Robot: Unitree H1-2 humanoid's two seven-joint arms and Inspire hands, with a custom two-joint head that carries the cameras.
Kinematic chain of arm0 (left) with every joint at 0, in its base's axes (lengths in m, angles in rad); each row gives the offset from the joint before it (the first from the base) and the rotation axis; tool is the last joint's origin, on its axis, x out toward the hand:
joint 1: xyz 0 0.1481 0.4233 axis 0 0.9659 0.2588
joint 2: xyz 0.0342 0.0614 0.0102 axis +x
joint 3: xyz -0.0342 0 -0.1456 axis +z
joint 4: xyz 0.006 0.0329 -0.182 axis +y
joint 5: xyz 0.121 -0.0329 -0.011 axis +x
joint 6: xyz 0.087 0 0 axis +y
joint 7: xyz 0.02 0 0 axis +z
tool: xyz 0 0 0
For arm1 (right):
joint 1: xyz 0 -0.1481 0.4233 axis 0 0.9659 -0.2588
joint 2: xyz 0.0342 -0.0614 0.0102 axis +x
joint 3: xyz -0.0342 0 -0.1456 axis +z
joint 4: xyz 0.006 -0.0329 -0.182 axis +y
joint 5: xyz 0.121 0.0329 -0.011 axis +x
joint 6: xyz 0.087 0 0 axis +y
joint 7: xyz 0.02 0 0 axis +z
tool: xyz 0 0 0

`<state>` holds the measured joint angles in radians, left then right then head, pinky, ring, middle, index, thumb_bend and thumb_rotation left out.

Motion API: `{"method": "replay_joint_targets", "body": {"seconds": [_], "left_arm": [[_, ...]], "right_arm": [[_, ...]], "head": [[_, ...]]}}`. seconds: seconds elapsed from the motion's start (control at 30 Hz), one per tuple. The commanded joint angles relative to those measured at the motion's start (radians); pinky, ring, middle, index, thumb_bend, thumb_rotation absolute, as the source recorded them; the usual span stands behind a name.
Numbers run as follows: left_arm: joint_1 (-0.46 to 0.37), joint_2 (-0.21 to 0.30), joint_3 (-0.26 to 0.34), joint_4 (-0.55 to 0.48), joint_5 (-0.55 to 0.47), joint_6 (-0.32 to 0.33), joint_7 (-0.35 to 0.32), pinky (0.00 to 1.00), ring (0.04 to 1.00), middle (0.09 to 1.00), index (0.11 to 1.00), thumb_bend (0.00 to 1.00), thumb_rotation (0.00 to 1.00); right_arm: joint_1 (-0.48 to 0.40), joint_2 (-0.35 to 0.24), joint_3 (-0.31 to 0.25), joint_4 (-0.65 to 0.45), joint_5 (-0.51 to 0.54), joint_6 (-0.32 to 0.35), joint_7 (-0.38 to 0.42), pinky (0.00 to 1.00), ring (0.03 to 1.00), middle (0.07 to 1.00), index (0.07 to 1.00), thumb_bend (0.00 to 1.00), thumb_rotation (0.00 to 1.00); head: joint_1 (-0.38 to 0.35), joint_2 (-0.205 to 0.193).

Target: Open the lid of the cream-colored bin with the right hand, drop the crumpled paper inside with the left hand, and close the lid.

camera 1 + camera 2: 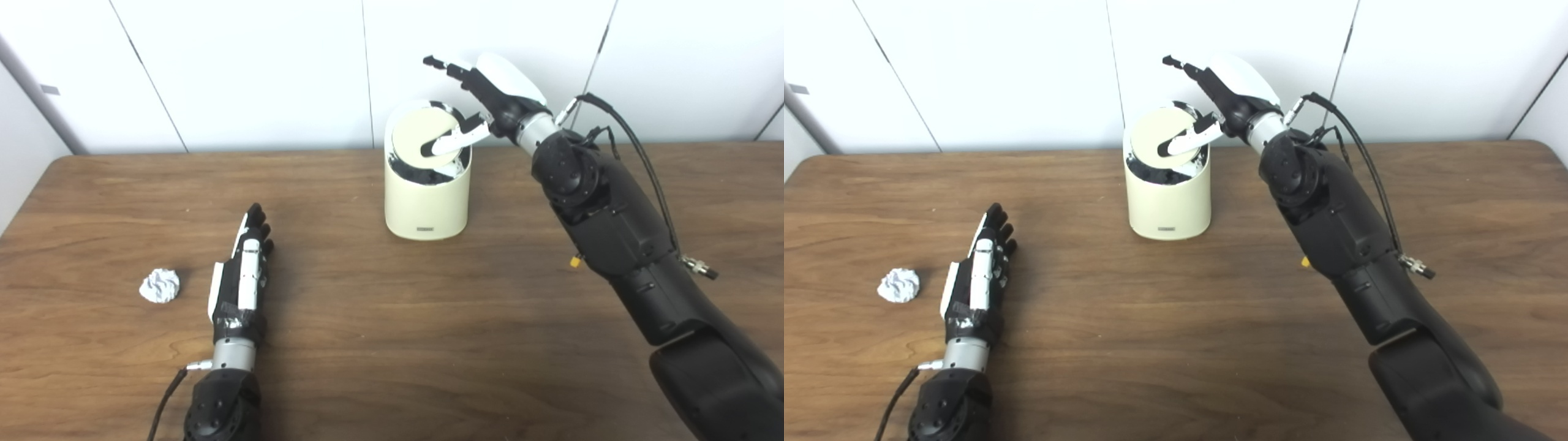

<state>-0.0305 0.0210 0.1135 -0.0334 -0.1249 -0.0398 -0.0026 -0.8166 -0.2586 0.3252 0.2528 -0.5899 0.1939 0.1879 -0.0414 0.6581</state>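
Right hand (490, 101) fingers spread, one touching tilted lid (424, 136), left hand (242, 278) flat, empty

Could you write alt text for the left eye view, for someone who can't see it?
A robot's right hand reaches over a cream bin on a wooden table, one finger pressing its round lid, which is tilted. Its left hand lies flat on the table beside a crumpled paper, not touching it.

Bright, even overhead light; soft shadows, slightly soft focus throughout.
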Motion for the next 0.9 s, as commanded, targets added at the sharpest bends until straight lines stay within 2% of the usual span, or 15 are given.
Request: {"method": "replay_joint_targets", "body": {"seconds": [0.0,0.27,0.37,0.63,0.87], "left_arm": [[-0.023,0.001,0.000,-0.004,-0.004,-0.029,0.000,1.00,1.000,1.000,1.000,0.35,0.93],[-0.022,-0.001,-0.002,-0.020,0.006,-0.021,0.005,1.00,1.000,1.000,1.000,0.37,0.93],[-0.021,-0.003,-0.004,-0.023,0.005,-0.021,0.004,1.00,1.000,1.000,1.000,0.37,0.94],[-0.022,-0.011,-0.005,-0.029,0.010,-0.019,0.010,1.00,1.000,1.000,1.000,0.37,0.94],[-0.020,-0.012,-0.009,-0.030,0.012,-0.021,0.009,1.00,1.000,1.000,1.000,0.34,0.94]], "right_arm": [[-0.047,-0.014,0.008,-0.007,-0.033,-0.032,-0.025,0.88,0.928,0.923,0.913,0.74,0.29],[-0.037,-0.026,0.021,0.015,-0.060,-0.047,-0.033,0.94,0.941,0.925,0.914,0.71,0.29],[-0.030,-0.028,0.019,0.010,-0.063,-0.045,-0.034,0.93,0.938,0.925,0.910,0.71,0.21],[-0.018,-0.035,0.018,0.016,-0.061,-0.071,-0.049,0.92,0.923,0.917,0.897,0.72,0.20],[-0.012,-0.048,0.036,0.033,-0.088,-0.092,-0.056,0.91,0.929,0.919,0.898,0.75,0.10]], "head": [[-0.001,0.000],[-0.003,0.011],[-0.004,0.016],[0.000,0.026],[0.001,0.028]]}}
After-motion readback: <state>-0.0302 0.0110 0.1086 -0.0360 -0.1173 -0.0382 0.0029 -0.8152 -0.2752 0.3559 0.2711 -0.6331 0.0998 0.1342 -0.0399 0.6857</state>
